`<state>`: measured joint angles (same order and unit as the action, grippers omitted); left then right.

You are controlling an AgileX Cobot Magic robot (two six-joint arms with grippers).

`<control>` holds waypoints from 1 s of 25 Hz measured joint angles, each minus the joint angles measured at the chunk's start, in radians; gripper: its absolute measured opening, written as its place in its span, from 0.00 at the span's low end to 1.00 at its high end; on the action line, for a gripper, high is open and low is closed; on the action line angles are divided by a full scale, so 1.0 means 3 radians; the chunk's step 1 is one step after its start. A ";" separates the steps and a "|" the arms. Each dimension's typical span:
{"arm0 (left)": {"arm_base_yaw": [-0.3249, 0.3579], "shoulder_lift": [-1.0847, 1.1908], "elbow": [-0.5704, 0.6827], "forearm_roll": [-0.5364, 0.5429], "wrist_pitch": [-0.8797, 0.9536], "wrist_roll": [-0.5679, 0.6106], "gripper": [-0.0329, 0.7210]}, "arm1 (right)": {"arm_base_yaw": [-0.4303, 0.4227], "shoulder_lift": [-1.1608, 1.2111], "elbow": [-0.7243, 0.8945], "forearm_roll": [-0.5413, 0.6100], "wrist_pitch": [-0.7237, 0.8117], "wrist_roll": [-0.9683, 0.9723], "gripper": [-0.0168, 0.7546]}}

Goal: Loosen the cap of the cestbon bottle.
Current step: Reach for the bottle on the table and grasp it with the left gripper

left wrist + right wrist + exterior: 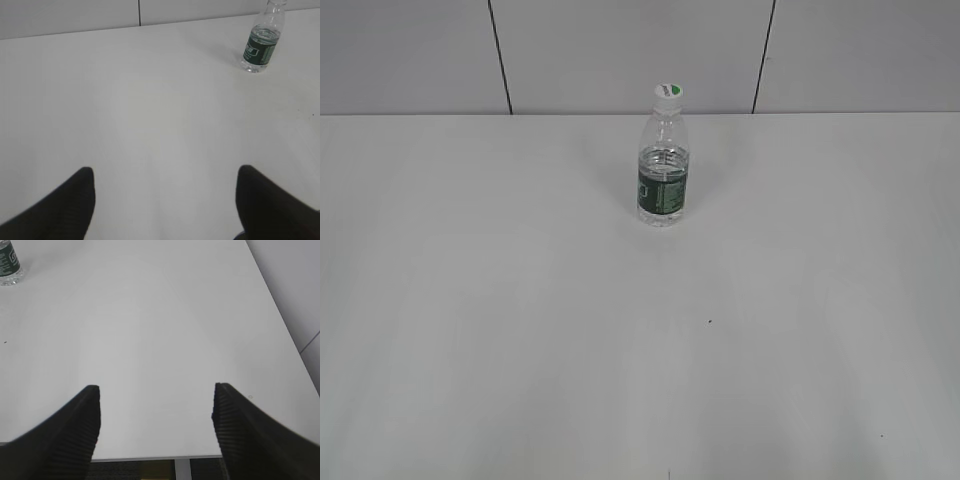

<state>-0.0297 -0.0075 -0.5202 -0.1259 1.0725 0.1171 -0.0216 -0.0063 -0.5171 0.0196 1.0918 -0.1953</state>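
The cestbon bottle (pixel 663 170) stands upright on the white table, clear with a dark green label band. Its white cap (pixel 667 93) with a green mark sits on top. The bottle also shows at the top right of the left wrist view (pixel 261 41), cap cut off by the frame edge, and at the top left corner of the right wrist view (pixel 8 265), only its lower part. My left gripper (pixel 165 175) is open and empty, far from the bottle. My right gripper (pixel 156 390) is open and empty over the table's near edge. Neither gripper shows in the exterior view.
The white table (pixel 520 300) runs back to a grey panelled wall (pixel 620 50). The table's right edge (pixel 280 325) and near edge (pixel 160 457) show in the right wrist view. A tiny dark speck (pixel 710 321) lies on the tabletop.
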 joint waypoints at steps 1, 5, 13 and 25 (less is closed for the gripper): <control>0.0000 0.0000 0.0000 0.0000 0.0000 0.0000 0.74 | 0.0000 0.0000 0.0000 0.0000 0.0000 0.0000 0.72; 0.0000 0.0000 0.0000 0.0000 0.0000 0.0000 0.74 | 0.0000 0.0000 0.0000 0.0000 0.0000 0.0000 0.72; 0.0000 0.0000 0.0000 0.0000 -0.0001 0.0000 0.73 | 0.0000 0.0000 0.0000 0.0000 0.0000 0.0000 0.72; 0.0000 0.0370 -0.0245 -0.0021 -0.0959 0.0004 0.73 | 0.0000 0.0000 0.0000 0.0000 0.0000 0.0000 0.72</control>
<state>-0.0297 0.1036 -0.5938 -0.1324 0.7849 0.1183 -0.0216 -0.0063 -0.5171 0.0196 1.0918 -0.1953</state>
